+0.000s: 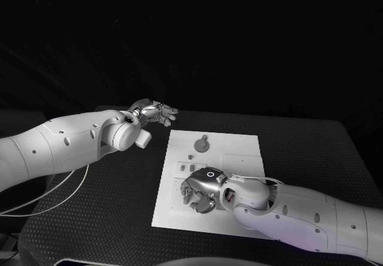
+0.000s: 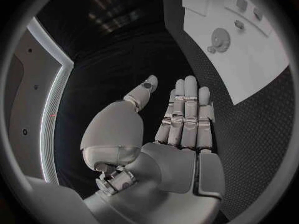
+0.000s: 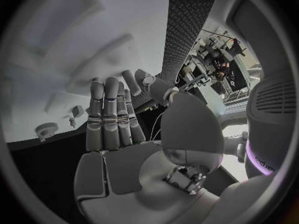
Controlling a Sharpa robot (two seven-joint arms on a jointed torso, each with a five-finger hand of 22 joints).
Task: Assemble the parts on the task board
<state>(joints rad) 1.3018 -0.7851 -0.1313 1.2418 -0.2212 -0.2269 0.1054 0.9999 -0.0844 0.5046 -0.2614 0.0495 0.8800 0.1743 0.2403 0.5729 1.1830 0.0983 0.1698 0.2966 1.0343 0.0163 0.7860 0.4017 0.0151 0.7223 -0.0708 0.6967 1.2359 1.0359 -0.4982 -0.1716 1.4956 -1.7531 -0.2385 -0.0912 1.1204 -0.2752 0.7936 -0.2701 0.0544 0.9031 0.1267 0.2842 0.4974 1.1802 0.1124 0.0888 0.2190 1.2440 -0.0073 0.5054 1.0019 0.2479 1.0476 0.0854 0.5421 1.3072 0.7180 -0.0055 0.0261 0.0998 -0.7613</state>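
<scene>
The white task board (image 1: 239, 147) lies in the middle of the black table. A round grey part (image 1: 202, 144) with a small tab sits near the board's far edge; it also shows in the left wrist view (image 2: 220, 39) and the right wrist view (image 3: 46, 129). Small parts (image 1: 182, 166) lie along the board's left side. My right hand (image 1: 201, 191) hovers palm down over the board's near left part, fingers bent and holding a small grey peg. My left hand (image 1: 154, 113) floats off the board's far left corner, fingers extended and apart, empty (image 2: 184, 117).
The black textured table (image 1: 311, 144) surrounds the board, with bare room to the right and far side. White cables (image 1: 48, 194) hang under my left arm at the table's left edge.
</scene>
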